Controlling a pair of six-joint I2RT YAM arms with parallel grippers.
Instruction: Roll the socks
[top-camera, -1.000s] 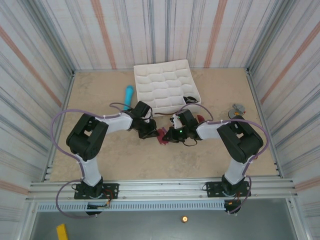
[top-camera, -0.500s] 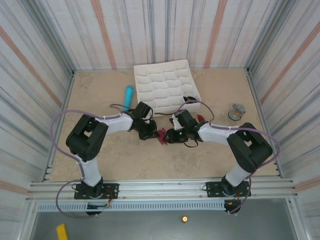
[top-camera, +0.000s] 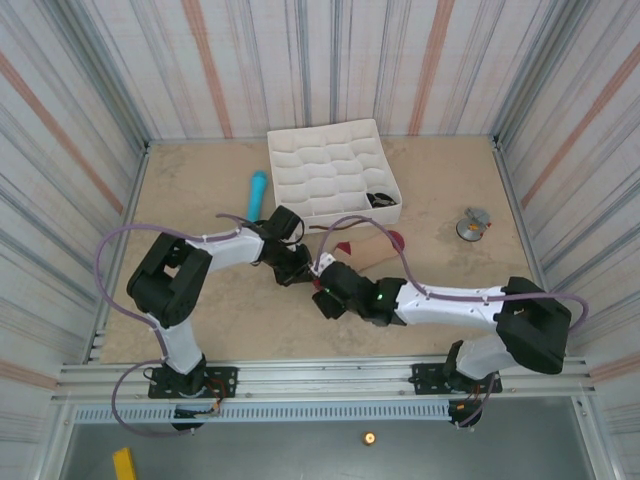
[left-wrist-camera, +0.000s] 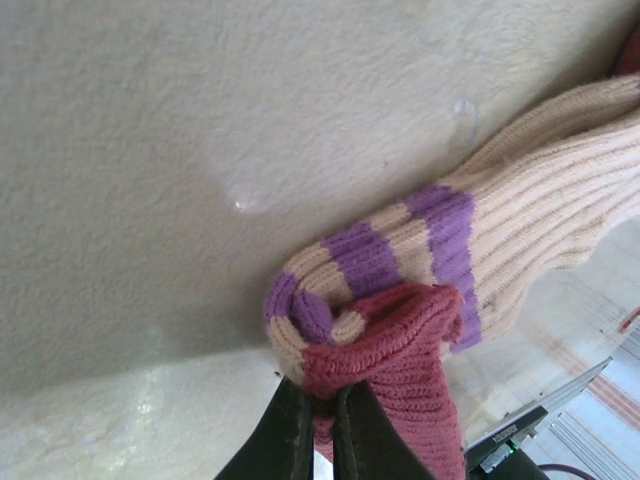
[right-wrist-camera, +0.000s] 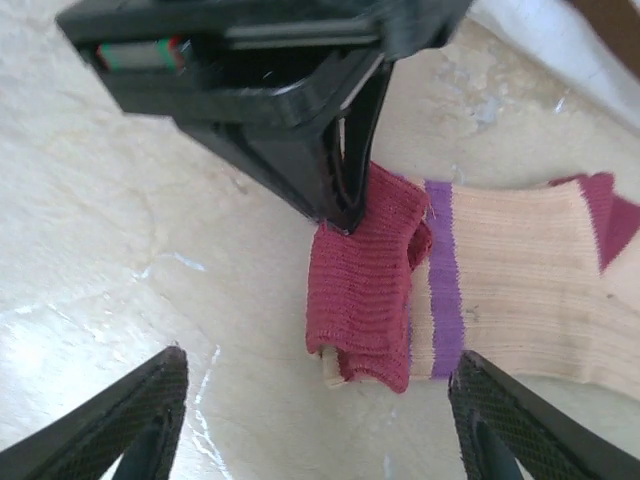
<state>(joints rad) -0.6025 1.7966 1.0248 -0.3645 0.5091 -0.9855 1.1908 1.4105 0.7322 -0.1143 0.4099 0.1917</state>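
The left gripper (left-wrist-camera: 318, 398) keeps its fingers clenched on only the maroon fold of the beige purple-striped ribbed sock (left-wrist-camera: 520, 220) — stretched flat on the pale worktop (left-wrist-camera: 150, 150) toward 2 o'clock — while the right gripper (right-wrist-camera: 318, 365) hangs spread and empty, so the loose roll may unfurl.

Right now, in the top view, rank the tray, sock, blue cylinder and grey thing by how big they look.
1. tray
2. sock, though the arms hide part of it
3. blue cylinder and grey thing look alike: one longer, one wider.
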